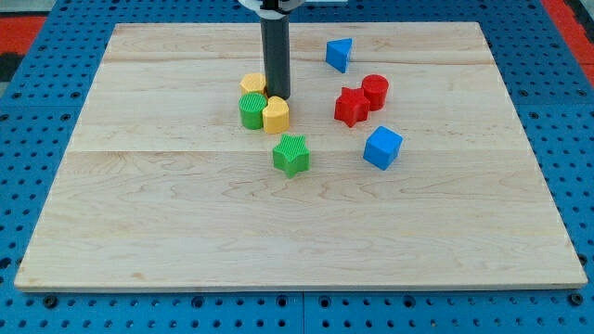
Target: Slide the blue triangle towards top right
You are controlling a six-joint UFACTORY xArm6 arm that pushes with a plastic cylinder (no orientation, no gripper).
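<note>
The blue pegboard (56, 37) under everything is cut off on all four sides, and red patches at the view's top corners are too cropped to identify. On it lies the wooden board (186, 232), fully in view, built of several planks; it carries no writing or label that can be read.

The rod (276, 56) comes down from the view's top, where its pale mount is cut off by the frame edge. It ends in my tip (277, 96), which rests on the board just behind the yellow and green cluster; the arm has no pincer, so there is nothing to report as wide, narrow or holding.

There are eight blocks: two blue, two red, two green and two yellow, minus none hidden entirely, though one is partly covered. The blue cube (382, 147) sits alone at the view's right of centre. The green star (291, 155) lies nearest the view's bottom. The red star (351, 107) touches the red cylinder (375, 90). The green cylinder (251, 110) touches a yellow block (276, 115) of unclear shape. A second yellow block (252, 83) is partly hidden by the rod.

The blue triangle (340, 54) lies near the view's top, right of the rod and well apart from my tip.
</note>
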